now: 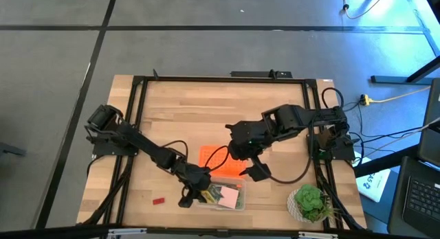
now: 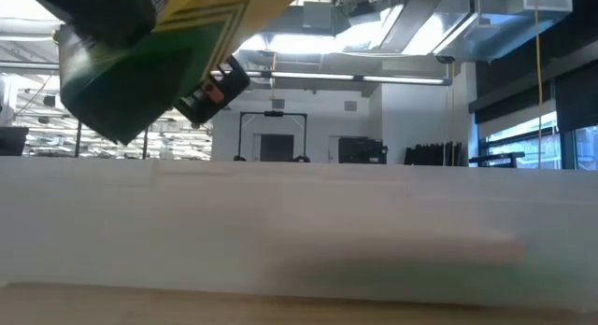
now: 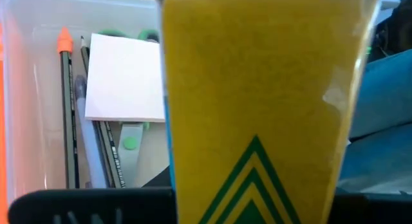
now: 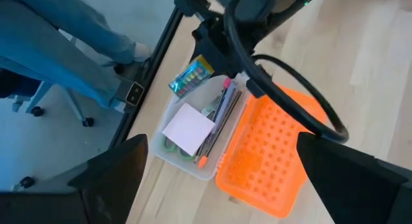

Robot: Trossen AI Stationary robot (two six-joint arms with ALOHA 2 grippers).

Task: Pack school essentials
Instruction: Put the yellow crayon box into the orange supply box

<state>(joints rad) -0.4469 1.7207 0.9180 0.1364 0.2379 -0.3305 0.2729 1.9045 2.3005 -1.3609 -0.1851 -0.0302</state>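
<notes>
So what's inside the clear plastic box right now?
The clear box holds a pale square pad, pencils and green-handled scissors, partly under the pad. The crayon box, held above by the left gripper, hides the rest.

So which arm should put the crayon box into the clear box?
Left. The left gripper already holds the crayon box right over the clear box, where the pad and pencils lie. The right gripper hangs open and empty over the orange lid.

floor [image 1: 55, 60]: grey, dark seams | ceiling lights [image 2: 355, 77] — long strips | windows [image 2: 547, 143] — right side
</notes>
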